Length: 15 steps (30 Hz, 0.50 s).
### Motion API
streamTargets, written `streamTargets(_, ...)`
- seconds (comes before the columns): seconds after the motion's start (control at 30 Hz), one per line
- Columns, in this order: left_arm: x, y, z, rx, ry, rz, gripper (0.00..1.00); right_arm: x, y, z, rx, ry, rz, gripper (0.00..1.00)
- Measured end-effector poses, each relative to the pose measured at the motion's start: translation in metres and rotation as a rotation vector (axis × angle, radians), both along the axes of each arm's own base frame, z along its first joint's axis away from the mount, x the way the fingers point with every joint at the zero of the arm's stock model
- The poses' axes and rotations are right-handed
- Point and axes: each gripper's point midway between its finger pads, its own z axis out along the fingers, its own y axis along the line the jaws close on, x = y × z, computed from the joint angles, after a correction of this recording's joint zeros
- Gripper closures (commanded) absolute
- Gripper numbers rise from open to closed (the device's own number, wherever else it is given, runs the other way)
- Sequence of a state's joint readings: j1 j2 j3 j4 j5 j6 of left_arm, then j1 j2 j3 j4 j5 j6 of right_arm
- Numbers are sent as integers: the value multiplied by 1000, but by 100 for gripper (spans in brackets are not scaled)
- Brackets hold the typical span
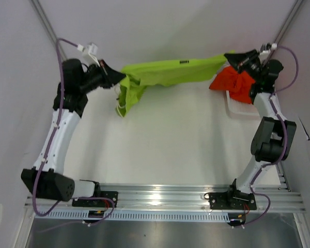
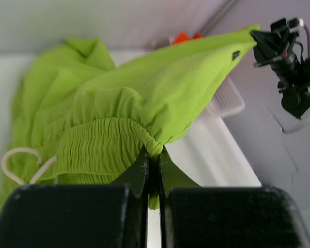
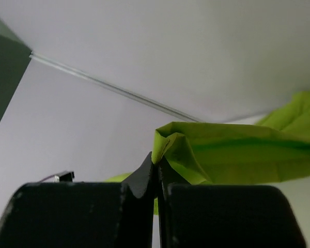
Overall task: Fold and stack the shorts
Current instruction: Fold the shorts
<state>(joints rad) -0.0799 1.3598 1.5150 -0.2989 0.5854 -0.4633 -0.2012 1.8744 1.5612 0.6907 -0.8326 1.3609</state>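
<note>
We have the left gripper (image 1: 115, 78) and right gripper (image 1: 231, 57) each clamped on the lime green shorts (image 1: 168, 72), stretched sideways between them by the far edge of the table (image 1: 170, 150).

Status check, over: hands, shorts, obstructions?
Left hand shut on green shorts waistband. Right hand shut on other end, fabric stretched between. Orange shorts at basket, unfolded. Nothing blocking.

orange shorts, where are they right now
In the top view the orange shorts sit bunched at the far right, over the white basket, beside the right tool holding the green shorts.
</note>
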Motion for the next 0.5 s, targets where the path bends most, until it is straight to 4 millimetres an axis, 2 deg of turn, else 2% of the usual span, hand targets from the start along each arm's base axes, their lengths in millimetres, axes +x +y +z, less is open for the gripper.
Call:
streamTargets(0.07,-29,-18,-39,15,60,-34,100,-18,-14,-43,9,115,-40,100)
streamTargets(0.13,-57,-34,-86,41,115,-54,100,-43,-26,-74,7,196,-88,100)
streamTargets(0.23,-115,-61,-169,122,239,-127,100,-72,-44,-88,-34,247,-158,100)
streamTargets(0.3,-155,-77,-210,176,303,-194,100,-86,-56,-88,-90,259,-211,100)
streamTargets(0.33,-172,-84,-221,192,316,-232,100,-92,-58,-88,-119,265,-227,100)
streamTargets(0.4,-200,-96,-229,208,296,-284,100,-102,-61,-90,-176,283,-265,100)
streamTargets(0.5,-227,-111,-232,214,275,-340,100,-111,-65,-99,-257,321,-309,100)
